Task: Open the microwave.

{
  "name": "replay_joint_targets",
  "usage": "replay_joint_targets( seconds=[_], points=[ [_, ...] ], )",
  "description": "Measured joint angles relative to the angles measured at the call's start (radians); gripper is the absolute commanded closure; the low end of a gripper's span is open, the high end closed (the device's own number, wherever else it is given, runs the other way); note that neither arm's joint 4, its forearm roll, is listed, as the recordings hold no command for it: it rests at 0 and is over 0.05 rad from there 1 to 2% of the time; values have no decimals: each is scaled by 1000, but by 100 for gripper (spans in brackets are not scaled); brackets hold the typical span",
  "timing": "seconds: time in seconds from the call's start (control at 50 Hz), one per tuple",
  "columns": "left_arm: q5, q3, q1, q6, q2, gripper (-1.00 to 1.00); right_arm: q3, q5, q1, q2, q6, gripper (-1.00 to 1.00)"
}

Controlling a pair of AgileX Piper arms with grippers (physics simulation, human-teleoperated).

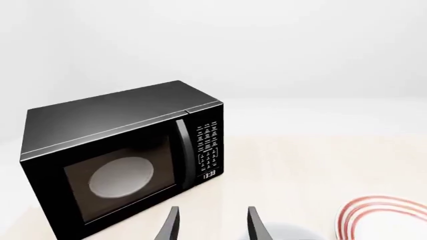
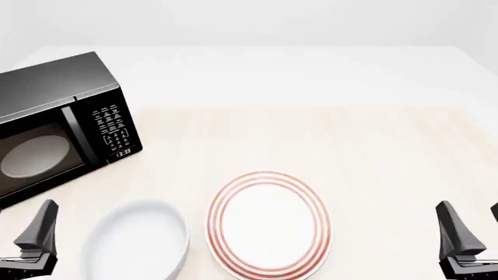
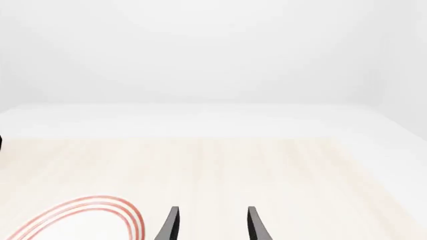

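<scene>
The microwave (image 2: 55,122) is a glossy black box at the table's far left, turned slightly. Its windowed door is shut, with a vertical bar handle (image 2: 76,137) and a keypad (image 2: 111,127) to the handle's right. In the left wrist view the microwave (image 1: 120,155) fills the left half, with its handle (image 1: 185,152) and clock display (image 1: 209,174) in sight. My left gripper (image 1: 213,225) is open and empty, some way in front of the microwave and apart from it. In the front view it (image 2: 23,236) sits at the near left edge. My right gripper (image 2: 474,227) is open and empty at the near right, and also shows in the right wrist view (image 3: 213,225).
A white plate with red rings (image 2: 269,224) lies near the front middle of the light wood table (image 2: 350,146). A white bowl (image 2: 136,239) sits to its left, close to my left gripper. The plate also shows in the left wrist view (image 1: 383,217) and the right wrist view (image 3: 87,220).
</scene>
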Motion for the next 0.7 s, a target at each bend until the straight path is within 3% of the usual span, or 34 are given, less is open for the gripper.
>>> replay_joint_targets(
  seconds=[0.18, 0.7],
  points=[
    [-20, -17, 31, -13, 48, -100, 0, 1, 0, -1, 0, -100],
    [-293, -91, 31, -32, 411, -100, 1, 0, 0, 0, 0, -100]
  ],
)
